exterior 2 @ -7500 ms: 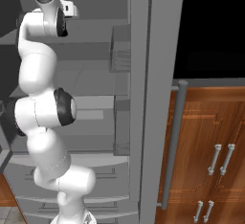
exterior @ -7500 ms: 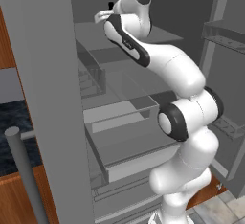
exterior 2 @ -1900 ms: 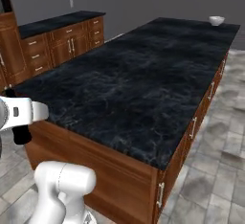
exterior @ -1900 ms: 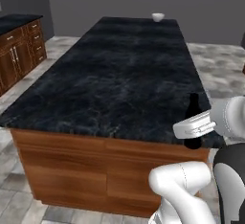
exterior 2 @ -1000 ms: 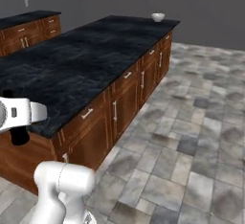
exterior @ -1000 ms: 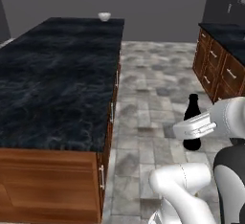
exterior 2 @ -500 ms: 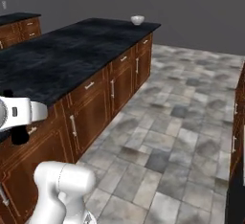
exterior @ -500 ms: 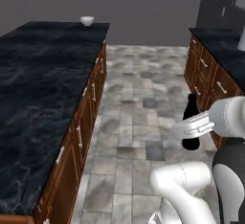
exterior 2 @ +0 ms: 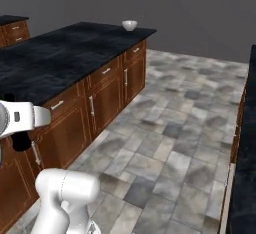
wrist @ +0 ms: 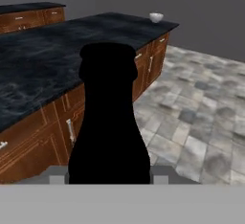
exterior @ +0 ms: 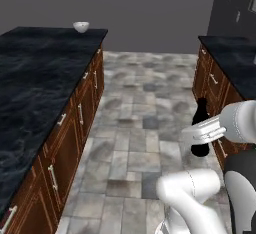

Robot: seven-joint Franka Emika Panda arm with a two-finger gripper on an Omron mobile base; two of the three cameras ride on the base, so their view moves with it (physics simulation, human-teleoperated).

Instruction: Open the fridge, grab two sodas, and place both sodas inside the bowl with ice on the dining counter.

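Note:
My gripper point(exterior: 201, 133) is shut on a soda, a slim black contoured bottle point(exterior: 201, 109), and holds it upright over the tiled floor at the right. The bottle point(wrist: 109, 122) rises dark between my fingertips in the hand view. It shows as a dark shape point(exterior 2: 20, 141) under the hand at the left edge of the right base view. The dining counter point(exterior: 35, 73) with its black marbled top runs along the left. The small white bowl point(exterior: 81, 26) stands at its far end, well away from the gripper. It shows again as the bowl point(exterior 2: 129, 25) and the bowl point(wrist: 156, 17). The fridge is out of view.
A second black-topped counter point(exterior: 230, 63) on wood cabinets lines the right side. A grey tiled aisle point(exterior: 145, 123) runs between it and the island. Another wood cabinet run point(wrist: 28, 13) stands far off at the left, and a tall dark grey unit point(exterior: 235, 5) at the far right.
The whole picture has shifted, so the base has moved: the island now lies along the left and the aisle is straight ahead. The bottle has stayed in my grip.

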